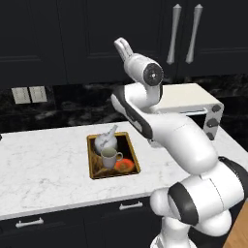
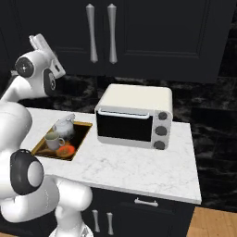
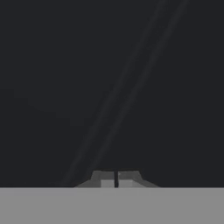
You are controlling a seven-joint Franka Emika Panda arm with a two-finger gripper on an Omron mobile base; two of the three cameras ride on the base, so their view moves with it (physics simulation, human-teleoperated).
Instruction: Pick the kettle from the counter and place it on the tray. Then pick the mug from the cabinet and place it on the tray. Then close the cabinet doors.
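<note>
The black upper cabinet [image 1: 58, 38] spans the wall, and its cabinet doors [image 2: 102, 28] stand shut, the two long silver bar handles [image 2: 102, 32] side by side. Below it the white marble surface [image 1: 43, 164] runs across both base views, with black drawers [image 1: 29, 225] under its edge. The white arm [image 1: 179, 140] rises from the base and bends up toward the doors. A cream toaster oven [image 2: 134, 115] sits on the surface to the right of the tray. The tray [image 1: 112, 156] lies flat on the surface, just beside the arm's elbow in the left base view. On it, the kettle [image 1: 105, 140] stands upright at the far end, and the mug [image 1: 110, 157] stands just in front of it, close enough that I cannot tell whether they touch. The fingers [image 3: 116, 178] are raised close to a door panel; in the hand view the two tips are pressed together with nothing between them.
</note>
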